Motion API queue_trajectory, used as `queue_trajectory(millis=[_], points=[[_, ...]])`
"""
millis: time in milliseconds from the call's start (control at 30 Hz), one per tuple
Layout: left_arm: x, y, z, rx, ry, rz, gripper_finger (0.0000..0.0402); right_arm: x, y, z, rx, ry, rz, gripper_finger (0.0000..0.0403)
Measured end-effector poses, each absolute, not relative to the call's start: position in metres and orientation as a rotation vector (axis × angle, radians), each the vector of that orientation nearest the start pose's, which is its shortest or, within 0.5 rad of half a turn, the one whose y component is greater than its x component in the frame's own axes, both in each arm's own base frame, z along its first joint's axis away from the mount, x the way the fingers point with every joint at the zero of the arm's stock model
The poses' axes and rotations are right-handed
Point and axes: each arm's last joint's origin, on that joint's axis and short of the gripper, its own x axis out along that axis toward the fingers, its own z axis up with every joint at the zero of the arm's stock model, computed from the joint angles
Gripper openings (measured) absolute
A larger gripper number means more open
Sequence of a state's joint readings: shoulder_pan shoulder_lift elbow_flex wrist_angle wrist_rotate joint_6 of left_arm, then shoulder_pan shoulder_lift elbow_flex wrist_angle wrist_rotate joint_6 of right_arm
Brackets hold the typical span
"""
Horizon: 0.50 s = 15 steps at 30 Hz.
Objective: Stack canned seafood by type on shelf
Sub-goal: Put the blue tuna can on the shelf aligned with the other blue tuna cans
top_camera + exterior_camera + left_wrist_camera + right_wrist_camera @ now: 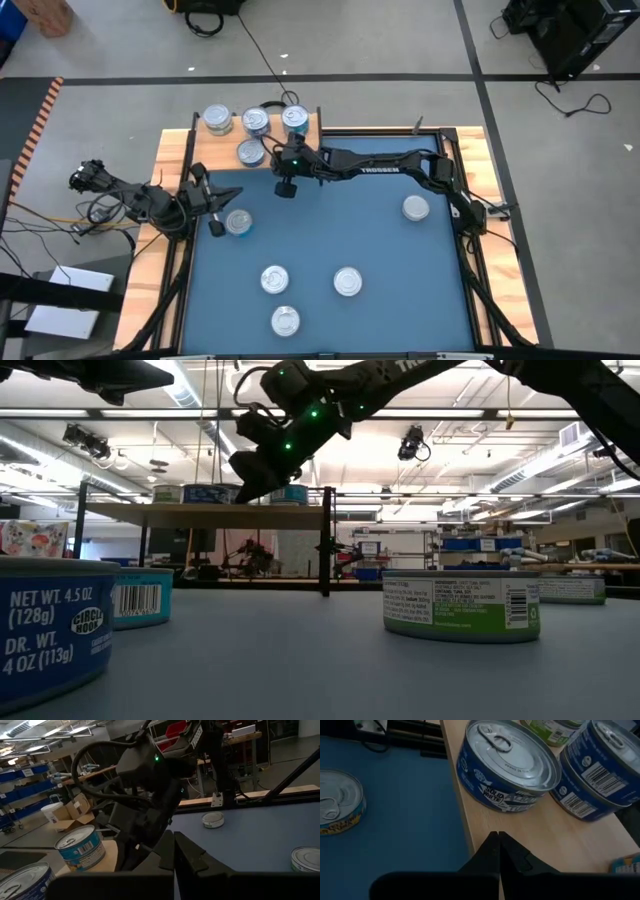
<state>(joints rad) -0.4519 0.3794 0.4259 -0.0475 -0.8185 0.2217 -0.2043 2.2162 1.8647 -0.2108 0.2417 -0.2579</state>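
The light wood shelf [225,140] stands at the table's far left on thin black legs. Several tins rest on it: two stacked at the left [216,120], two stacked in the middle [255,122], one at the right [294,118] and one by the near edge [250,152]. In the right wrist view the nearest is a blue-labelled tin [507,765], with two stacked blue ones [602,765] beside it. My right gripper [497,840] is shut and empty, just above the shelf's near edge [283,172]. My left gripper [174,851] is shut and empty, by the table's left edge [218,200] next to a loose tin [238,222].
Loose tins stand on the blue tabletop: one at the right [416,208] and three near the front [274,279], [347,282], [286,320]. The right arm [380,165] reaches across the table's far side. Cables lie on the floor beyond the shelf.
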Motion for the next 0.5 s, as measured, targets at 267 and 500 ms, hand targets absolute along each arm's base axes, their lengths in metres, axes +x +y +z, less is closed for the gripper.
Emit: queue_trajectory(millis=[267,500], points=[[0.102,-0.022,0.269,0.139,0.091,0.444,0.0002,0.504,-0.098,0.249,-0.336,0.578,-0.326,0.0004],[0.094,-0.007,0.285,0.093,0.223,0.520,0.0001,0.496,-0.070,0.267,-0.524,0.743,-0.372,0.0003]])
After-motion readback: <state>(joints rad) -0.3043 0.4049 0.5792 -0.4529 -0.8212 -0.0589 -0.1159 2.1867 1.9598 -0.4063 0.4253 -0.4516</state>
